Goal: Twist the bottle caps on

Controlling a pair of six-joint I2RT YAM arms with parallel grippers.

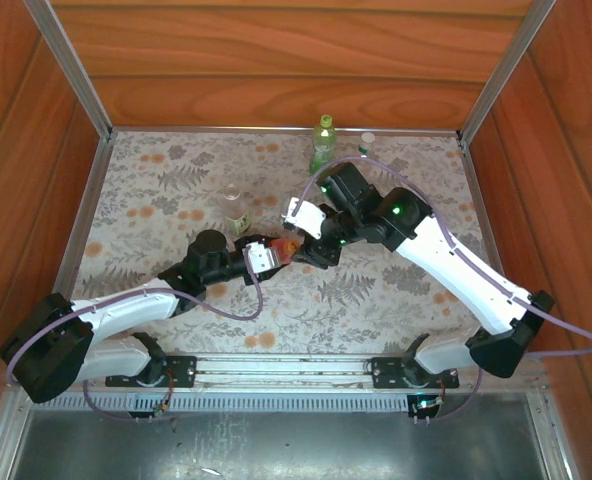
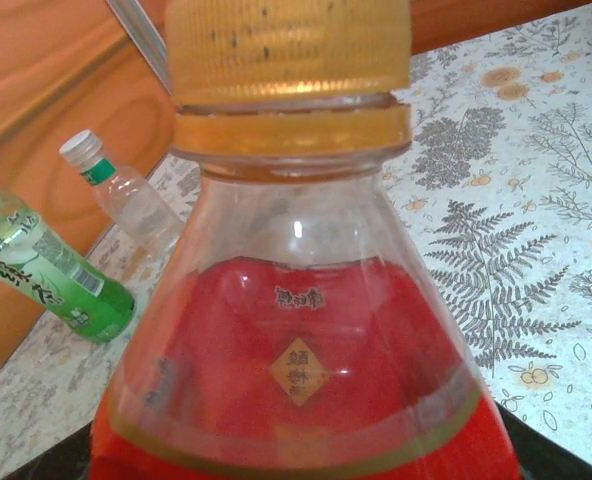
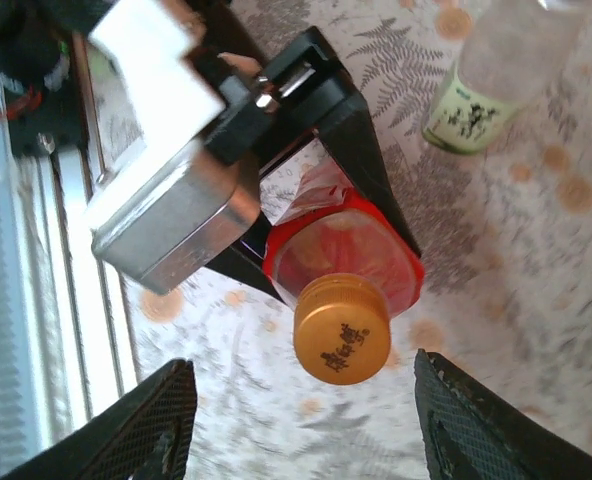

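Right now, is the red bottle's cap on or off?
On: the orange cap sits low on the neck of the red bottle.

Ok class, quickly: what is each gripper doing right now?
Left gripper: closed on the red bottle.
Right gripper: open, either side of the cap, not touching it.

Soft, even light fills the overhead view: the table point(image 1: 156, 180) is bright, with only faint shadows under the arms point(image 1: 456, 270). In the left wrist view the red bottle point(image 2: 306, 380) is close and sharp, with a small white glint on its clear shoulder; the green bottle point(image 2: 51, 270) behind looks softer. In the right wrist view a white block point(image 3: 151, 45) is blown out and blurred, the dark fingers point(image 3: 466, 420) of the right gripper point(image 3: 301, 405) are out of focus, and the clear bottle point(image 3: 506, 70) is washed out.
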